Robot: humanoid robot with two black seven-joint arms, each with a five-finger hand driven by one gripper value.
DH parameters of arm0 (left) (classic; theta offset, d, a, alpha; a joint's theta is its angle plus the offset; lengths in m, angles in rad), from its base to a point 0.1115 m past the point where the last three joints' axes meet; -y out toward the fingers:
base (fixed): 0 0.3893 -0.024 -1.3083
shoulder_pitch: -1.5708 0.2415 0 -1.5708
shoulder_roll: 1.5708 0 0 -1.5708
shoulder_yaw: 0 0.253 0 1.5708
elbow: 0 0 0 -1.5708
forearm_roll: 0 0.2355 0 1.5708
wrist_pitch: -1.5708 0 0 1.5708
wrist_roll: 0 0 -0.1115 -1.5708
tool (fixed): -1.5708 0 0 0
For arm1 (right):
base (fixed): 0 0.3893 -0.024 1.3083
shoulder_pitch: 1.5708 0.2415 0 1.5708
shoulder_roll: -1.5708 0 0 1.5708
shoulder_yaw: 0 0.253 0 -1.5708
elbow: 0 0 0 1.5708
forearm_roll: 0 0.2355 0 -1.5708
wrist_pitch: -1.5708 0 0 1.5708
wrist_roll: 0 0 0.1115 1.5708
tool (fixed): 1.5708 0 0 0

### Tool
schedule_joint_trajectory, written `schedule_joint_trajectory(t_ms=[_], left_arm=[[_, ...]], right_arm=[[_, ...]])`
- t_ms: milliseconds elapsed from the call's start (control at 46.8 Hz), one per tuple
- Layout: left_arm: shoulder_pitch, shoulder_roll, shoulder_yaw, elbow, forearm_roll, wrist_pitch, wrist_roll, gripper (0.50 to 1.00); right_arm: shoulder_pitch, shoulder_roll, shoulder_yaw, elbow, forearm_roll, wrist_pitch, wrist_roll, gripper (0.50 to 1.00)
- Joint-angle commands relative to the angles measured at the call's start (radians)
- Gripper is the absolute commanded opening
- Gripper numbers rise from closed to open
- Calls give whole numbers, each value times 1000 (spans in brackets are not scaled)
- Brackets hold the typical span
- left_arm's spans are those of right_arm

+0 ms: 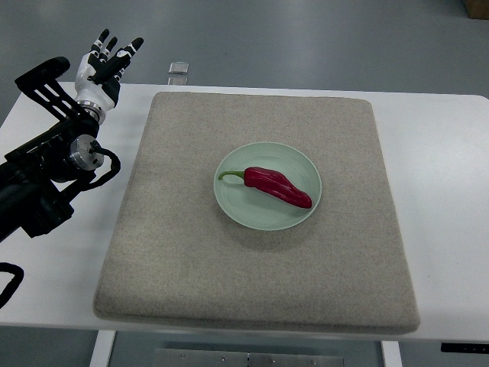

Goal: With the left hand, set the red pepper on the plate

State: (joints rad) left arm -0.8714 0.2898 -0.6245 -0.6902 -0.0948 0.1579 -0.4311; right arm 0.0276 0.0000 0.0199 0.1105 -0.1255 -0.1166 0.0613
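The fingers (114,52) of the left hand (103,65) were stretched out and loosely spread, gripping nothing, poised over the far left corner of the white table (443,199), well apart from the plate (267,186). Its dark arm (46,168) came in from the left edge. The red pepper (276,186) lay across the pale green plate, green stem pointing left, in the middle of the grey mat (260,267)

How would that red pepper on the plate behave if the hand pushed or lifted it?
The red pepper looks glossy, so it may slip against fingers. Its long, curved body lies flat in the pale green plate, so it would probably slide or pivot rather than roll. It seems firm, likely light.
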Motion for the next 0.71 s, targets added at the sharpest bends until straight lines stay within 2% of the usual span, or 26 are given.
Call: schedule_joint_trajectory(t_ms=[0, 684], left_arm=[[-1, 0, -3, 0, 0, 0, 0, 994], [2, 3, -21, 1, -13, -15, 0, 994]], right_arm=[[0, 0, 0, 0, 0, 0, 0, 928], [3, 0, 2, 8, -2, 2, 0, 928]])
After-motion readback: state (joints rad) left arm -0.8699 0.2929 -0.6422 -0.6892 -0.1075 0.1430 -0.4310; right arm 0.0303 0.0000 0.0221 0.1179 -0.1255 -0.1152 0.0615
